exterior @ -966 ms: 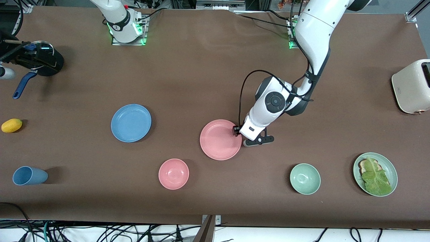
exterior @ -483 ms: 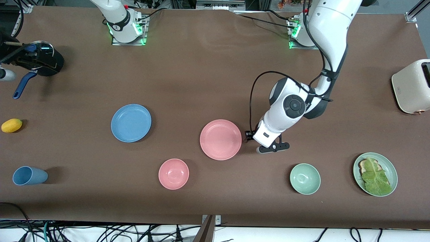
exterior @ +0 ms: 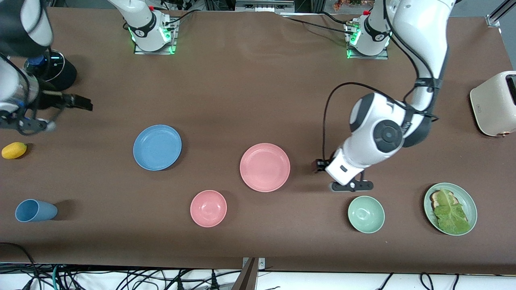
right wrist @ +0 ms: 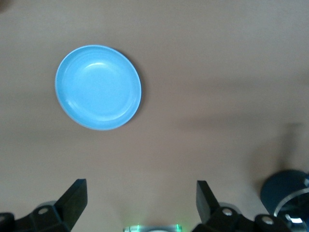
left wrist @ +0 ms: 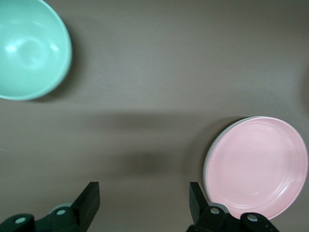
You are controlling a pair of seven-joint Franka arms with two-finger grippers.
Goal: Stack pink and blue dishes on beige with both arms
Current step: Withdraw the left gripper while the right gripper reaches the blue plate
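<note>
Front view: we find the pink plate (exterior: pixel 265 167) lying flat mid-bench, the blue plate (exterior: pixel 157 147) beside it toward the right arm's end. The left hand (exterior: pixel 318 166) hangs over bare bench between the pink plate and a green bowl (exterior: pixel 366 214).

Left wrist view: the left hand (left wrist: pixel 143 200) is open and empty; a pale rim shows under the pink plate (left wrist: pixel 257 167).

Right wrist view: the right hand (right wrist: pixel 141 199) is open, high up and off to the side of the blue plate (right wrist: pixel 98 87).
</note>
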